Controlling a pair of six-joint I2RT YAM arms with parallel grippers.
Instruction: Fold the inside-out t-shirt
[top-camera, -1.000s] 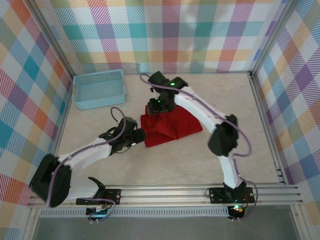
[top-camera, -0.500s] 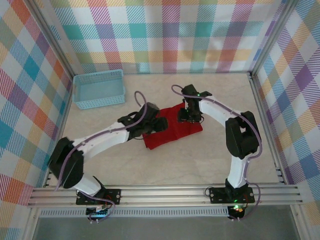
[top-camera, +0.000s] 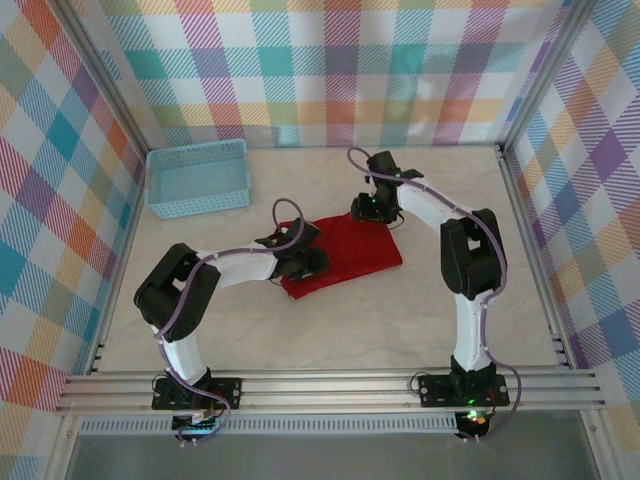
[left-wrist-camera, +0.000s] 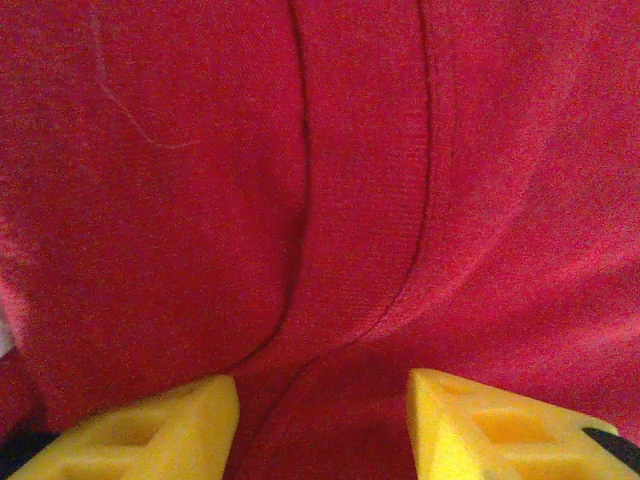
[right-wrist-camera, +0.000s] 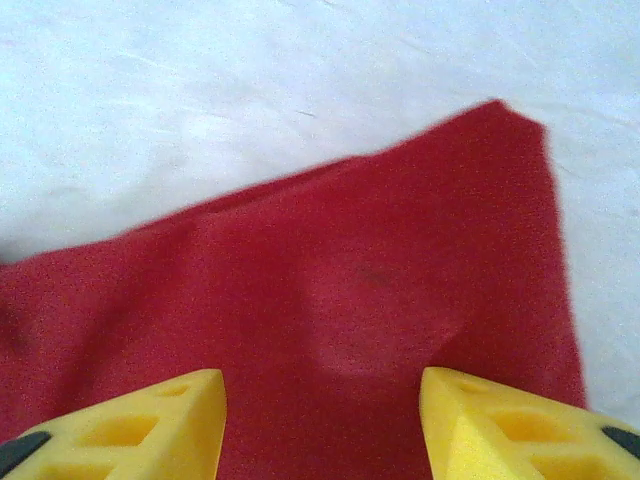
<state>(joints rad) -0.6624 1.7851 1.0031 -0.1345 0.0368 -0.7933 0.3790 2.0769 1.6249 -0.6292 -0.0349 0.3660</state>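
Observation:
The red t-shirt (top-camera: 352, 250) lies folded into a slanted rectangle in the middle of the table. My left gripper (top-camera: 308, 262) sits low over its left end. In the left wrist view the cloth (left-wrist-camera: 350, 180) shows creases, and the left gripper (left-wrist-camera: 320, 400) is open, with its yellow fingertips (left-wrist-camera: 180, 425) apart over it. My right gripper (top-camera: 368, 207) is at the shirt's far edge. In the right wrist view the right gripper (right-wrist-camera: 322, 400) is open above a flat corner of the shirt (right-wrist-camera: 380, 270), and nothing is pinched.
A light-blue basket (top-camera: 197, 178) stands at the back left. Bare pale table (top-camera: 350, 320) lies in front of the shirt and to its right, and also beyond its corner (right-wrist-camera: 250, 100). Checkered walls enclose three sides.
The right gripper moved right across the shirt and then back to its far edge. The left arm reached in over the shirt's left end. The shirt now lies flatter.

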